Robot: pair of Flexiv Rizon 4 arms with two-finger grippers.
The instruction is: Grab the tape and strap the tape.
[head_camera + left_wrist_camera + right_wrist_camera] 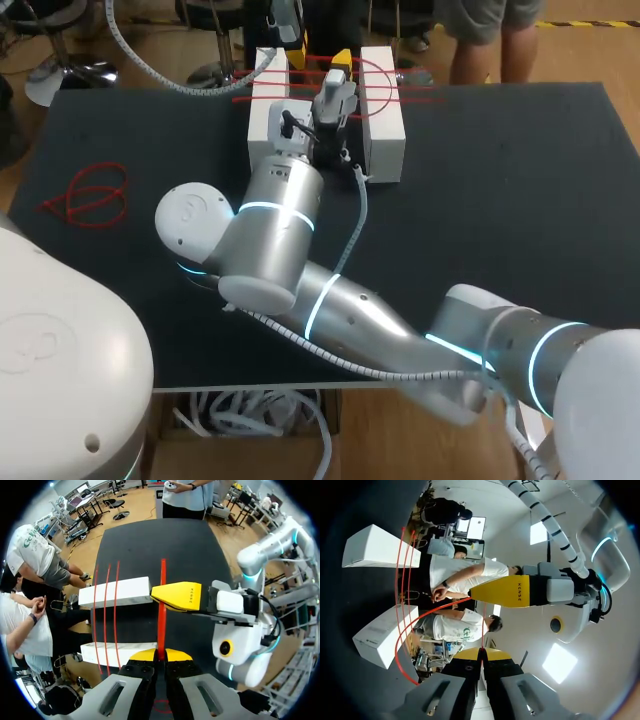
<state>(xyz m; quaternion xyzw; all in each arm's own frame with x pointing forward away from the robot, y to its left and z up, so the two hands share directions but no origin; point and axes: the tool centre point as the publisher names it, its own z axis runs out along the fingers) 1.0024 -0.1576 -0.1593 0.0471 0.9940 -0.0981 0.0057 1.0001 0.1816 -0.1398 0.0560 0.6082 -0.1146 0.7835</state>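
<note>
Strands of red tape [161,615] cross the two white boxes [116,591] on the table [500,180]. Your right gripper [482,653] sits over the gap between them, with your left gripper [160,655] pointing down beside it. Both sets of jaws are clenched on the red tape.

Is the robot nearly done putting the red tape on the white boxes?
Partly. Done: a few red tape strands already lie across both white boxes. In hand: the left end effector is shut on one more strand stretched over the boxes, and the right end effector looks shut on it too. Left: that strand isn't laid down yet, and a red bundle sits untouched on the table.
</note>
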